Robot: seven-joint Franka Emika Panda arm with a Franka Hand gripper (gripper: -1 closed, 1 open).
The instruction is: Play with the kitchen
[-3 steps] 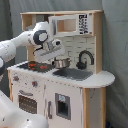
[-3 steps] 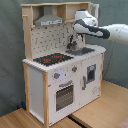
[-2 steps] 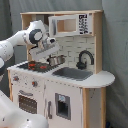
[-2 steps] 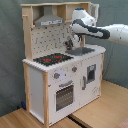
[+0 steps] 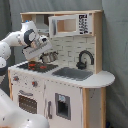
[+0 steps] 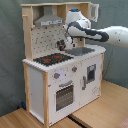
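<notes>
One toy kitchen (image 6: 60,75) fills both exterior views, standing on a wooden floor (image 6: 95,112) with its oven door (image 6: 64,95) and knobs nearest in the second exterior view and its pegboard back farthest. On top, the black-red hob (image 6: 50,59) lies toward the second exterior view's left, and the sink (image 5: 72,73) with its black tap (image 5: 84,57) sits on the other side of the top, toward the first exterior view's right. Over the last second the arm (image 6: 107,35) has moved from over the sink side across to the hob side and risen slightly, so the tool (image 5: 47,56) now hangs just above the far edge of the hob, close to the pegboard and under the grey hood (image 6: 49,21). I take that to mean the play has moved to the cooking area, with a small metal pot held in the gripper. Whether the tool is wide or narrow I cannot tell. The kitchen itself has not shifted; the microwave shelf (image 5: 67,25) sits above and right of the tool in the first exterior view.
</notes>
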